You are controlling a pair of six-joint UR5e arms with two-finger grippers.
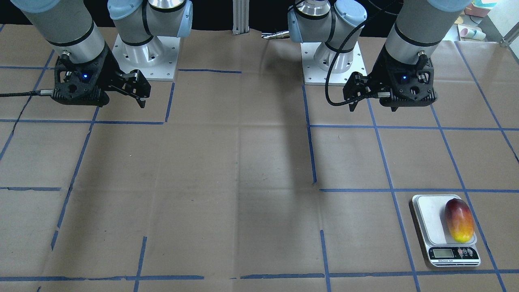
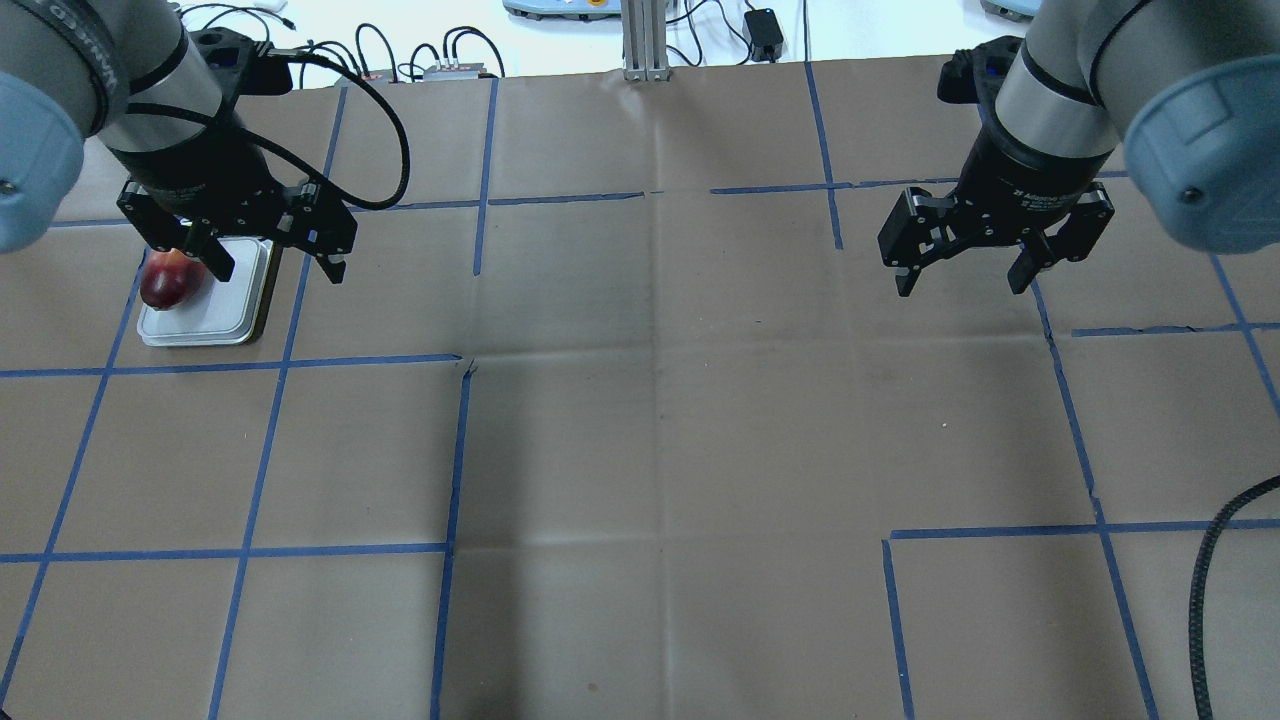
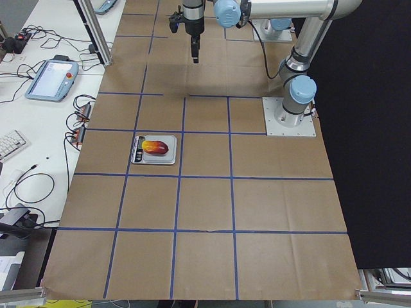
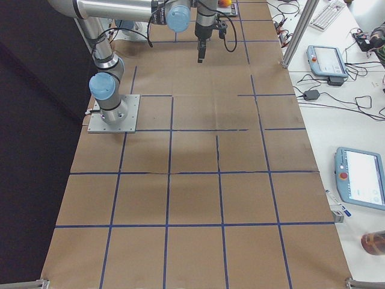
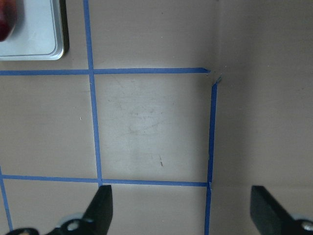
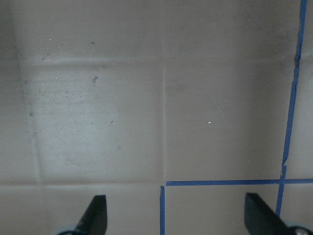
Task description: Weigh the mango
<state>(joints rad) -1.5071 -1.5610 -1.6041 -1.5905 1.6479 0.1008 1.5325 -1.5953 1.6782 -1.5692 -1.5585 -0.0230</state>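
The mango (image 1: 459,220), dark red fading to yellow, lies on the right part of the platform of a small white scale (image 1: 430,215) near the table's operator-side edge. The overhead view shows the mango (image 2: 165,282) and the scale (image 2: 238,305) partly under my left gripper. The left gripper (image 2: 275,268) is open and empty, raised well above the table and back from the scale. The left wrist view shows its open fingers (image 5: 100,208), a corner of the scale (image 5: 34,34) and a sliver of the mango (image 5: 6,22). My right gripper (image 2: 965,280) is open and empty, raised on the other side.
Brown paper with a blue tape grid covers the table (image 1: 243,182). The arms' base plates (image 1: 146,56) stand at the robot's side. Desks with teach pendants (image 3: 51,80) and cables run along the operator side.
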